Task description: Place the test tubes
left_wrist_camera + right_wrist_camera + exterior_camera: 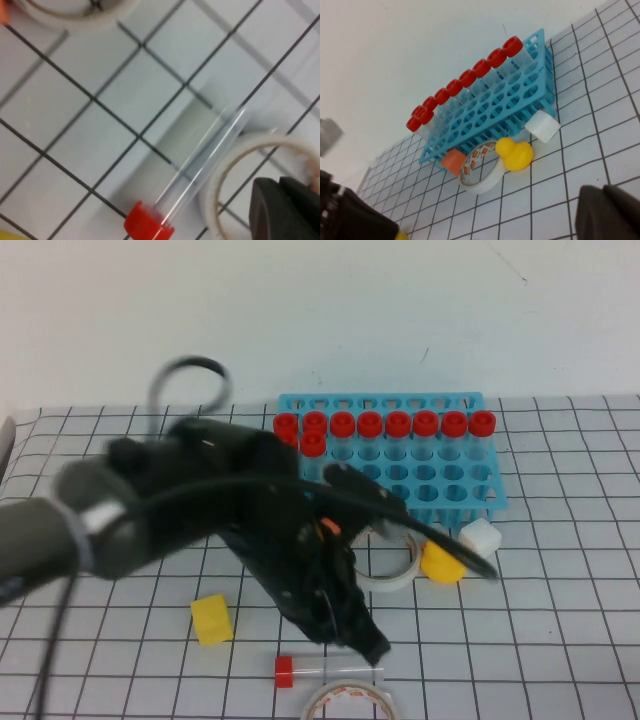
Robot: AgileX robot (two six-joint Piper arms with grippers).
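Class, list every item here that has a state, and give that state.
Loose tube: capped, lying flat on table.
Racked tubes: capped, upright in blue rack.
Left gripper: shut, empty, beside loose tube.
Right gripper: shut, empty, back from rack.

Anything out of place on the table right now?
Yes: one red-capped test tube lies flat on the table beside a tape roll, not upright in the blue rack like the other tubes. Left gripper, jaws shut, hangs by it; right gripper, shut, sits well apart from the rack.
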